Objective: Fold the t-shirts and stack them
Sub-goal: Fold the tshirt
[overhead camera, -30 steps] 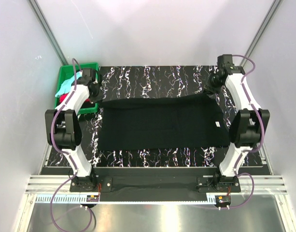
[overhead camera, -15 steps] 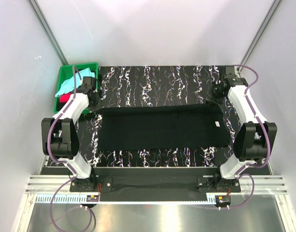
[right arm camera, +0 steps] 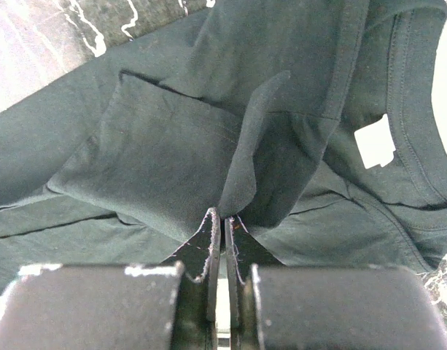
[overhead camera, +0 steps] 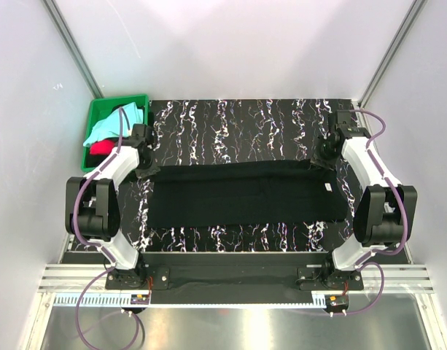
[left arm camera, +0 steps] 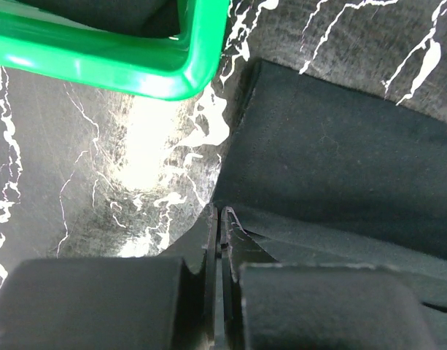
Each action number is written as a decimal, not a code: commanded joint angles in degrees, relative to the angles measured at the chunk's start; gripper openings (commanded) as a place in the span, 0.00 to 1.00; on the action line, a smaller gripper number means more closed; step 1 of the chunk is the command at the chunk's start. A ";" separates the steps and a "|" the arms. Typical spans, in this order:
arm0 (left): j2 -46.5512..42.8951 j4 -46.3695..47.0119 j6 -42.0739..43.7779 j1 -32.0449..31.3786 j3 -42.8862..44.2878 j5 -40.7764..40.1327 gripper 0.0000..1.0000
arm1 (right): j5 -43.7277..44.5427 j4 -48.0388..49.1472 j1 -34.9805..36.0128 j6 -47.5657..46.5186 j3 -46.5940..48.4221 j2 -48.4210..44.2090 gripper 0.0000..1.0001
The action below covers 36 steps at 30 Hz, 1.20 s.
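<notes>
Together, the left gripper (left arm camera: 219,219) and right gripper (right arm camera: 223,217) each clamp tight on the black t-shirt's (overhead camera: 245,193) far edge.

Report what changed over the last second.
The left gripper and right gripper, staying shut on the large black cloth t-shirt, drew its far edge toward the near side, narrowing it. The green plastic crate, aqua shirt and red shirt did not move.

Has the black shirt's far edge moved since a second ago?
Yes. On the black t-shirt, the far edge has shifted down the top view, away from the green crate.
</notes>
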 commanded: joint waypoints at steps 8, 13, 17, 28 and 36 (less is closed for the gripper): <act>-1.99 1.24 0.82 -0.69 -2.19 -5.77 0.00 | 0.82 2.44 -1.31 -1.71 -3.32 -3.01 0.00; -2.43 1.24 0.12 -0.86 -2.98 -5.95 0.00 | 1.17 2.88 -1.31 -1.89 -3.85 -2.40 0.00; -3.39 1.24 -0.50 -0.87 -4.29 -6.12 0.00 | 1.78 2.88 -1.40 -2.41 -4.03 -1.87 0.00; -5.50 1.33 -0.76 -1.30 -6.84 -6.56 0.00 | 2.75 2.88 -2.01 -2.15 -4.64 -0.90 0.00; -8.48 -0.42 -0.41 -1.31 -7.29 -6.12 0.23 | 3.81 1.57 -3.15 -1.89 -7.01 -3.09 0.22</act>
